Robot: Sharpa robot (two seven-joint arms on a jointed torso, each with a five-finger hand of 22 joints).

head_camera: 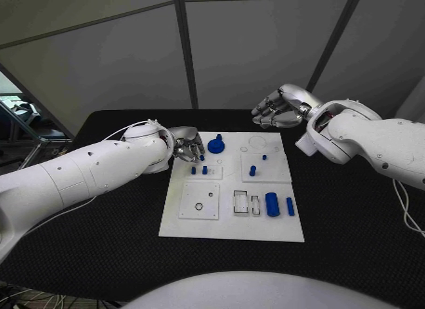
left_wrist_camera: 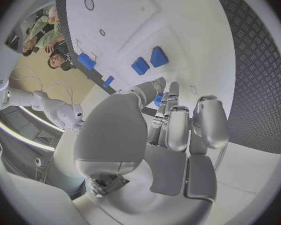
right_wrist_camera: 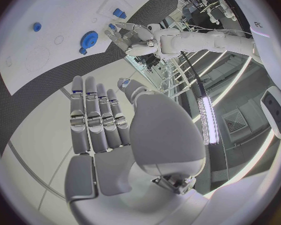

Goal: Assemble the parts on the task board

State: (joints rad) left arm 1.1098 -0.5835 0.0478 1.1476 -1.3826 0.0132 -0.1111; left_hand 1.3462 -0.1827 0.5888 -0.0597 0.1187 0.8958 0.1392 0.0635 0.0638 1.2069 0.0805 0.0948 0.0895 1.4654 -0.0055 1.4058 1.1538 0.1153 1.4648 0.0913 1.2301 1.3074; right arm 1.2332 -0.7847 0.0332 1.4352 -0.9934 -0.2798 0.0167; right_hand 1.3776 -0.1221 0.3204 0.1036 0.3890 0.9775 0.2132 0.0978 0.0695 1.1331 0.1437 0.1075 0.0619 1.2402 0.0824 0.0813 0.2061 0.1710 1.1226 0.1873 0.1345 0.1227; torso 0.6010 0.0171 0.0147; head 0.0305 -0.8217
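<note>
The white task board (head_camera: pixel 233 222) lies mid-table. A blue gear (head_camera: pixel 216 145) sits at its far edge, with two short blue pegs (head_camera: pixel 199 170) standing nearer and two more pegs (head_camera: pixel 252 170) to their right. Two blue cylinders (head_camera: pixel 272 204) lie beside a slot on the near right. My left hand (head_camera: pixel 187 148) hovers over the board's far left corner, its fingers curled; a small blue part (left_wrist_camera: pixel 158 99) shows pinched between thumb and finger. The right hand (head_camera: pixel 279 106) hangs above the table behind the board, fingers (right_wrist_camera: pixel 97 115) partly bent and close together, holding nothing.
Black table (head_camera: pixel 101 238) surrounds the board on all sides. A square white insert with a small hole (head_camera: pixel 199 205) sits on the board's near left. Grey partition walls (head_camera: pixel 250 45) stand behind the table.
</note>
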